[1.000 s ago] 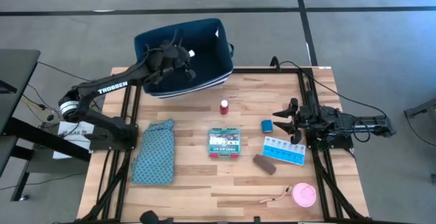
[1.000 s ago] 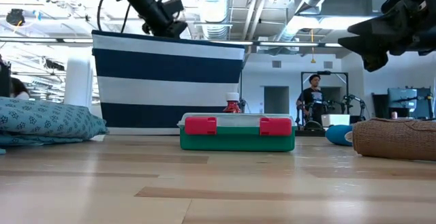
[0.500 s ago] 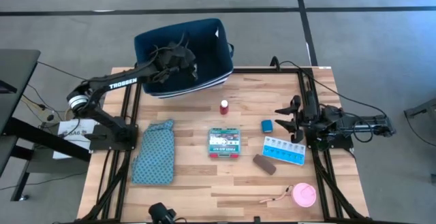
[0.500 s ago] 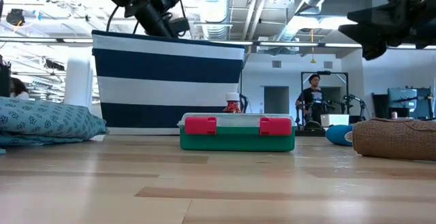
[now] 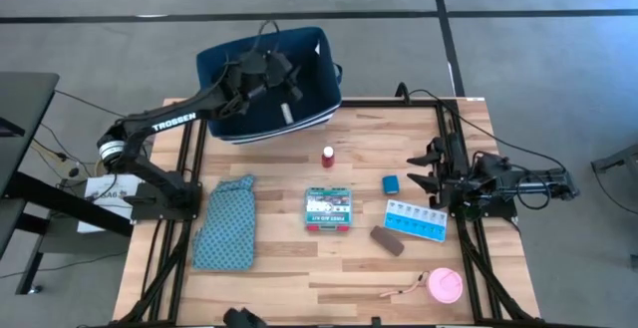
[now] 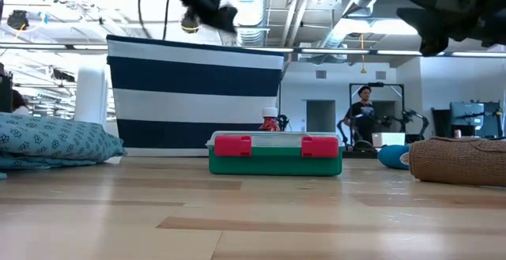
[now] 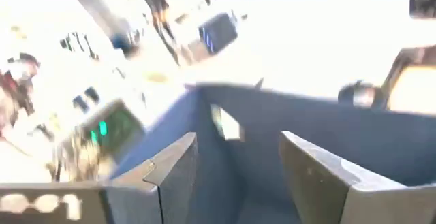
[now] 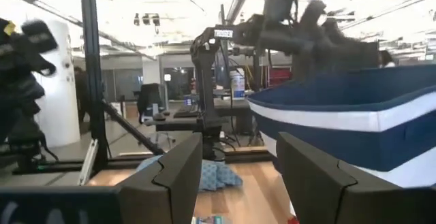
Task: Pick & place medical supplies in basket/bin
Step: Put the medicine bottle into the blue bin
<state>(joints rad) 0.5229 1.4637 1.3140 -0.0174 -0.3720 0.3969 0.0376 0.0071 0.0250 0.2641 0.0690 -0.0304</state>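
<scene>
Entry: left arm, drop just made over the tub; six supplies left on the table.

Nearest, a pink disc (image 5: 445, 286), round and smooth; then a brown block (image 5: 387, 239), coarse-looking; a light blue pill organiser strip (image 5: 418, 221), ribbed plastic; a flat green-white box (image 5: 328, 209) with red latches; a small blue block (image 5: 391, 183); an upright white-capped red vial (image 5: 327, 156). My right gripper (image 5: 419, 171) waits beside the blue block, fingers apart, holding nothing. Farthest, the navy tub (image 5: 309, 44), rigid, round-cornered: my left gripper (image 5: 279, 69) hangs above it, fingers now spread wide where a second ago they pinched the white tube (image 5: 287, 113), which shows inside the tub. I judge one item delivered.
</scene>
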